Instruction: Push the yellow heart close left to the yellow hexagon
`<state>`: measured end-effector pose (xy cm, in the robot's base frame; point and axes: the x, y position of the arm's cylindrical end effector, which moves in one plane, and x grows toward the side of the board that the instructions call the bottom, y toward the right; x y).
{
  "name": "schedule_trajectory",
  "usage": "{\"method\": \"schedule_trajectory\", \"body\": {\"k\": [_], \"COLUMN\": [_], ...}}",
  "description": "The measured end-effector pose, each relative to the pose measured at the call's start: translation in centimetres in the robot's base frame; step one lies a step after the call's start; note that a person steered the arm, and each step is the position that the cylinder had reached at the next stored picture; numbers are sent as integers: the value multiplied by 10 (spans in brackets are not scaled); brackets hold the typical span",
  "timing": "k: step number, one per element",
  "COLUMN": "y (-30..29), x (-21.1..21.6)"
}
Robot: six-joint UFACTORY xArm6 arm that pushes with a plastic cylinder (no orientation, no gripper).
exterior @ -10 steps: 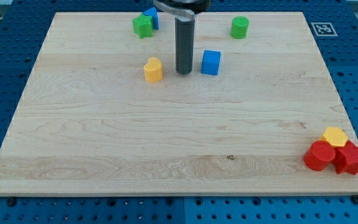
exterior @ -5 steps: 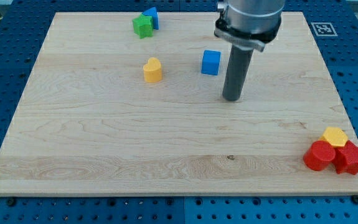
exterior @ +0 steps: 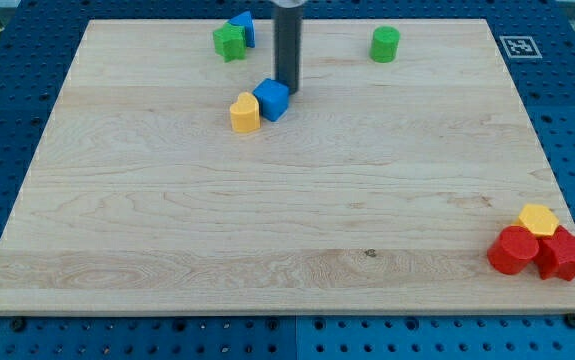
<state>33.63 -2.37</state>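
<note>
Yellow heart (exterior: 246,112): small, rounded lobes up, upper middle of wooden board (exterior: 167,230), touching blue cube (exterior: 271,99) on its right.
Yellow hexagon (exterior: 537,219): far lower right, against red blocks (exterior: 535,251).
My tip (exterior: 286,90): bare rod, no jaws, just behind blue cube.

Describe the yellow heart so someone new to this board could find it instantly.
Look at the wooden board, upper-left of centre, just below the dark rod, my tip. The yellow heart sits there touching a blue cube on its right; it is the only yellow block in that area.

rod: upright, enters from view's top | my tip (exterior: 286,91): down on board
</note>
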Motion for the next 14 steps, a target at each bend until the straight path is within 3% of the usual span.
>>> {"method": "schedule_trajectory", "body": {"k": [2,3,5,7,8,10,11,13,14], "y": [-104,-104,1,-37,-22,89,71,-23,-27], "x": [-6,20,58,48,75,144,141,125,151]}}
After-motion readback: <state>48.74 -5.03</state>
